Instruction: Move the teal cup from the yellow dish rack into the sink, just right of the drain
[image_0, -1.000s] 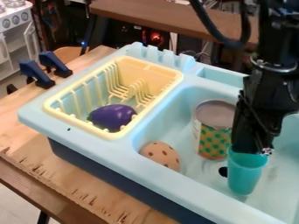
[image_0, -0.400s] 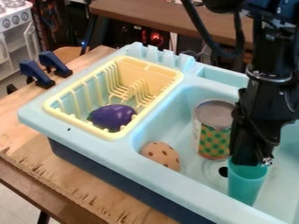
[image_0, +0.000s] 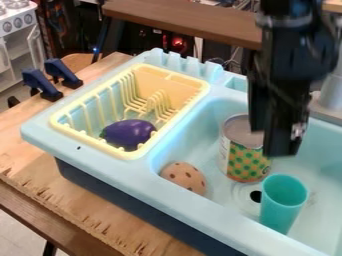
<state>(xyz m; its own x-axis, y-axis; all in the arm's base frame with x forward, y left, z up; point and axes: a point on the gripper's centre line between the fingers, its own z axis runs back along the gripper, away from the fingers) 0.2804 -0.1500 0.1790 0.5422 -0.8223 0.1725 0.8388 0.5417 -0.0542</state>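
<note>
The black gripper (image_0: 282, 150) hangs over the right part of the sink, above and behind the teal cup, holding nothing that shows. The teal cup (image_0: 282, 205) stands upright in the basin near its front wall, beside the drain. Left of the gripper's lower end is a tin can (image_0: 244, 161) with a green-dotted orange label; the arm covers part of its top right edge. A tan ball with brown spots (image_0: 184, 178) lies at the basin's left front. In the yellow rack rests a purple eggplant (image_0: 129, 134).
The yellow dish rack (image_0: 175, 80) sits in the left side of the light blue sink (image_0: 120, 172). Blue clamps (image_0: 41, 84) stand on the wooden table (image_0: 100, 215) at the left. A grey faucet (image_0: 329, 100) rises behind the basin at the right.
The gripper was at the teal cup's mouth and has risen away from it, up and slightly left. Between the earlier frames the cup moved down a little; it now stands apart from the gripper.
</note>
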